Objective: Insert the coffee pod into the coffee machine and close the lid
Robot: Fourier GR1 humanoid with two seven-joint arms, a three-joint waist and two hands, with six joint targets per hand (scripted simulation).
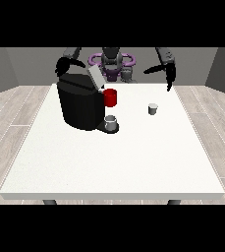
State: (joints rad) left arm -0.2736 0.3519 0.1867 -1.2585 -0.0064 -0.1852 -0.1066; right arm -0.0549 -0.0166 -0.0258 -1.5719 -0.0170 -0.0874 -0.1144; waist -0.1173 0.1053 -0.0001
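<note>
Item: pod insertion, not yet begun, as we judge it.
We log the coffee pod point(153, 109) on the tabletop point(133, 162), well apart from the open-lidded coffee machine point(79, 103); the hand at the view's right point(169, 74) hangs above, fingers straight, holding nothing.

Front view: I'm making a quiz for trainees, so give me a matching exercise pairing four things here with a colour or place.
Things:
1. coffee machine
2. coffee pod
3. pod holder
4. cup

Descriptions:
A. red
B. alone on the table, towards the view's right
C. black, lid raised
D. grey, on the machine's base

Pairs: 1-C, 2-B, 3-A, 4-D
</note>
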